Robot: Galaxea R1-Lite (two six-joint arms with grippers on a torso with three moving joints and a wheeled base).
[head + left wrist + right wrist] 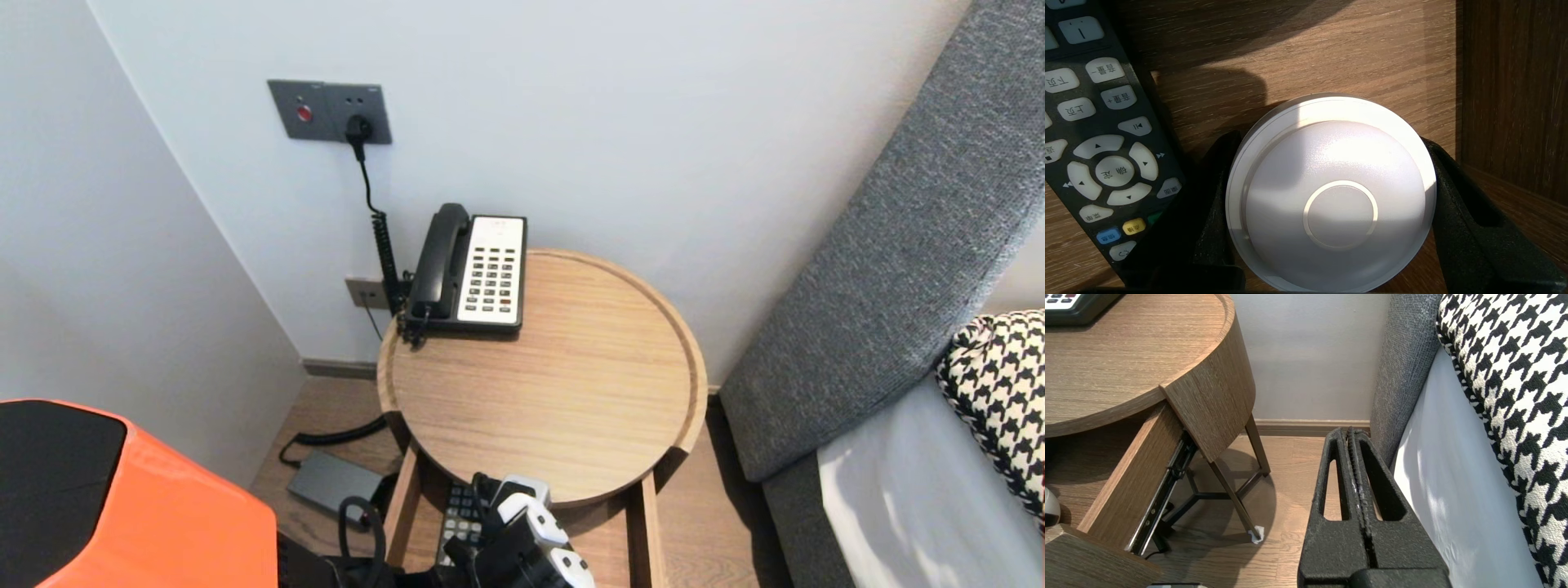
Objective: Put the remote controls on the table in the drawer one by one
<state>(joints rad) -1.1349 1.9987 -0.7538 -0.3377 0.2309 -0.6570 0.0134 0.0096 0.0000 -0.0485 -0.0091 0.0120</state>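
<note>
Here, the left gripper [1327, 141] clamps a smooth white domed disc [1331, 196] by the drawer [1331, 49] edge. The right gripper [1350, 435] hangs with fingers pressed together.

**Soft daylight above, hard sun in the drawer**

Up top the room sits in even, gentle daylight. The pale wall [653, 122] and the round table [571, 392] carry no harsh shadow, only a faint one along the edge of the telephone [473, 269].

Down in the open drawer [1331, 53] the light is much harder. A strong beam strikes the white dome [1331, 196] and its upper rim glares out to plain white. A broad dark shadow lies across the drawer floor beyond it.

By the bed, sun patches dapple the white sheet [1453, 490]. The table throws a rounded, dim shadow on the wooden floor [1298, 465].
</note>
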